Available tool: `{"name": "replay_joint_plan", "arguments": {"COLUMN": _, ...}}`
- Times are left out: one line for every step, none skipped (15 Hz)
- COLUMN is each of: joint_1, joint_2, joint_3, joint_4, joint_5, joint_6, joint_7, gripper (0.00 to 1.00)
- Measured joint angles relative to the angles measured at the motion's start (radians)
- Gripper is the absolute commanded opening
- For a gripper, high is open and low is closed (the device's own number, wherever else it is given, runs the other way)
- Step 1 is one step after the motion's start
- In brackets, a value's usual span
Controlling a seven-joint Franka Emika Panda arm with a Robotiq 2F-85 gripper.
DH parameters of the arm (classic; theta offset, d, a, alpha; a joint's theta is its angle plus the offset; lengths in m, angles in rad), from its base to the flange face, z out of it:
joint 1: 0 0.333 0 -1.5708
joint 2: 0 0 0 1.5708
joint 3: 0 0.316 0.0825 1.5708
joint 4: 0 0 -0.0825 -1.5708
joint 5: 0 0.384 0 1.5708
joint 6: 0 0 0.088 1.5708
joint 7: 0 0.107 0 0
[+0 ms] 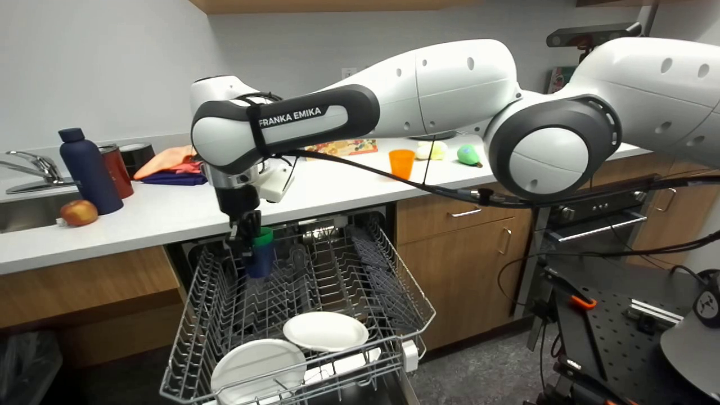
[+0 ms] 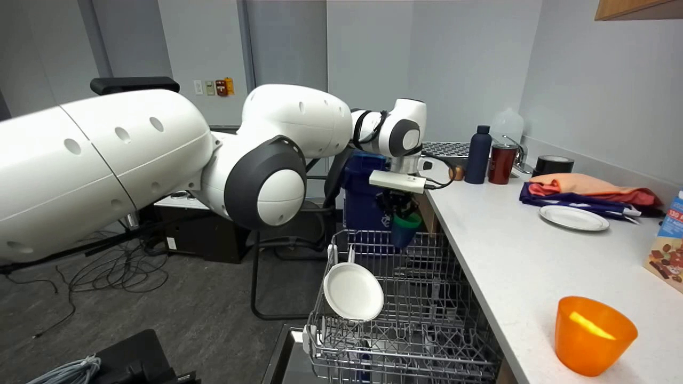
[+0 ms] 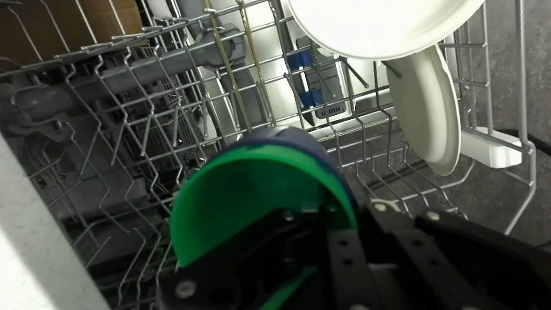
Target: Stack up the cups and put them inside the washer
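Note:
The green cup (image 1: 263, 235) sits nested inside the blue cup (image 1: 261, 264), with its green rim just showing above the blue one. My gripper (image 1: 246, 239) is shut on the walls of both cups, one finger inside the green cup and one outside. In the wrist view the green cup (image 3: 241, 181) opens toward the camera, tilted, with the blue cup (image 3: 284, 135) around it. The cups hang over the back part of the washer's pulled-out wire rack (image 1: 337, 281), near the counter side. I cannot tell whether they touch the wires. The cups (image 2: 404, 234) also show in an exterior view.
White plates (image 1: 326, 331) stand in the front of the rack. The counter edge (image 3: 43, 241) runs close beside the gripper. On the counter are an orange cup (image 2: 593, 336), a dark-blue bottle (image 1: 91, 171), an apple (image 1: 79, 213) and folded cloths (image 1: 174, 169).

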Motion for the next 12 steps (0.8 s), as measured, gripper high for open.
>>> {"name": "replay_joint_plan", "arguments": {"joint_1": 0.005, "joint_2": 0.006, "joint_3": 0.0, "joint_4": 0.0, "joint_5": -0.002, "joint_6": 0.0, "joint_7": -0.004, "gripper": 0.02}}
{"name": "replay_joint_plan", "arguments": {"joint_1": 0.009, "joint_2": 0.011, "joint_3": 0.0, "joint_4": 0.0, "joint_5": -0.003, "joint_6": 0.0, "joint_7": -0.009, "gripper": 0.02}}
{"name": "replay_joint_plan", "arguments": {"joint_1": 0.012, "joint_2": 0.016, "joint_3": 0.0, "joint_4": 0.0, "joint_5": -0.005, "joint_6": 0.0, "joint_7": -0.014, "gripper": 0.02}}
{"name": "replay_joint_plan", "arguments": {"joint_1": 0.015, "joint_2": 0.022, "joint_3": -0.001, "joint_4": 0.0, "joint_5": -0.006, "joint_6": 0.0, "joint_7": -0.019, "gripper": 0.02}}
{"name": "replay_joint_plan", "arguments": {"joint_1": 0.016, "joint_2": 0.027, "joint_3": -0.001, "joint_4": 0.0, "joint_5": -0.008, "joint_6": 0.0, "joint_7": -0.024, "gripper": 0.02}}
{"name": "replay_joint_plan", "arguments": {"joint_1": 0.017, "joint_2": 0.031, "joint_3": -0.002, "joint_4": 0.0, "joint_5": -0.009, "joint_6": 0.0, "joint_7": -0.028, "gripper": 0.02}}
{"name": "replay_joint_plan", "arguments": {"joint_1": 0.018, "joint_2": 0.036, "joint_3": -0.003, "joint_4": 0.0, "joint_5": -0.011, "joint_6": 0.0, "joint_7": -0.029, "gripper": 0.02}}
{"name": "replay_joint_plan", "arguments": {"joint_1": 0.018, "joint_2": 0.04, "joint_3": -0.003, "joint_4": 0.0, "joint_5": -0.012, "joint_6": 0.0, "joint_7": -0.03, "gripper": 0.02}}
{"name": "replay_joint_plan", "arguments": {"joint_1": 0.019, "joint_2": 0.044, "joint_3": -0.003, "joint_4": 0.0, "joint_5": -0.014, "joint_6": 0.0, "joint_7": -0.03, "gripper": 0.02}}
{"name": "replay_joint_plan", "arguments": {"joint_1": 0.019, "joint_2": 0.049, "joint_3": -0.004, "joint_4": 0.0, "joint_5": -0.016, "joint_6": 0.0, "joint_7": -0.03, "gripper": 0.02}}
{"name": "replay_joint_plan", "arguments": {"joint_1": 0.02, "joint_2": 0.054, "joint_3": -0.004, "joint_4": 0.0, "joint_5": -0.019, "joint_6": 0.0, "joint_7": -0.03, "gripper": 0.02}}
{"name": "replay_joint_plan", "arguments": {"joint_1": 0.02, "joint_2": 0.058, "joint_3": -0.004, "joint_4": 0.0, "joint_5": -0.021, "joint_6": 0.0, "joint_7": -0.03, "gripper": 0.02}}
